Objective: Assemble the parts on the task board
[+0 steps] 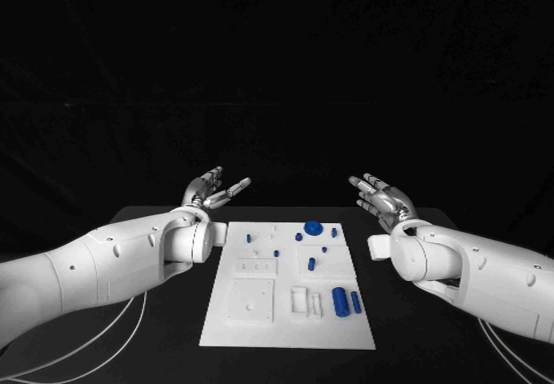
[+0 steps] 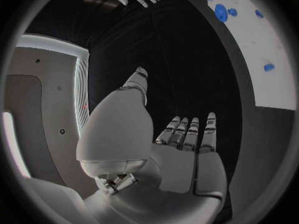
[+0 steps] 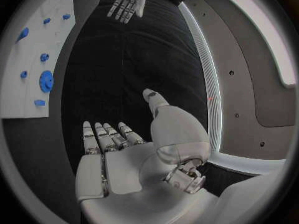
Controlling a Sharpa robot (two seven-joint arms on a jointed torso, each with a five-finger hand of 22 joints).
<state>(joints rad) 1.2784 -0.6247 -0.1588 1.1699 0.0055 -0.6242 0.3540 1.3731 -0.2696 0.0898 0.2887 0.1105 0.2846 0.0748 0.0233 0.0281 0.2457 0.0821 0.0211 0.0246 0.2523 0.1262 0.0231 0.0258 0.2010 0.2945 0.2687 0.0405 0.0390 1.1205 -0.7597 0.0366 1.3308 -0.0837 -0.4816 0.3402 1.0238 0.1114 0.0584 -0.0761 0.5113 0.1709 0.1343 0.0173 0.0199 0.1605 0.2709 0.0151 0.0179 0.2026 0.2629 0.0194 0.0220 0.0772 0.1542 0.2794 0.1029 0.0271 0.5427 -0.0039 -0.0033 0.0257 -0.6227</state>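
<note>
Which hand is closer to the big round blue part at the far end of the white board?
Right. The round blue part sits right of the board's middle, so the right hand is somewhat nearer; the left hand hovers farther off past the board's left side.

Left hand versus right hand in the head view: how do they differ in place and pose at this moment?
The left hand is raised beyond the task board's far left corner, while the right hand is raised beyond its far right corner. The left hand's palm faces right, toward the board's midline; the right hand's palm faces left, a mirror image. Both hold nothing, fingers spread, and touch neither the board nor any blue part, such as the round blue gear.
</note>
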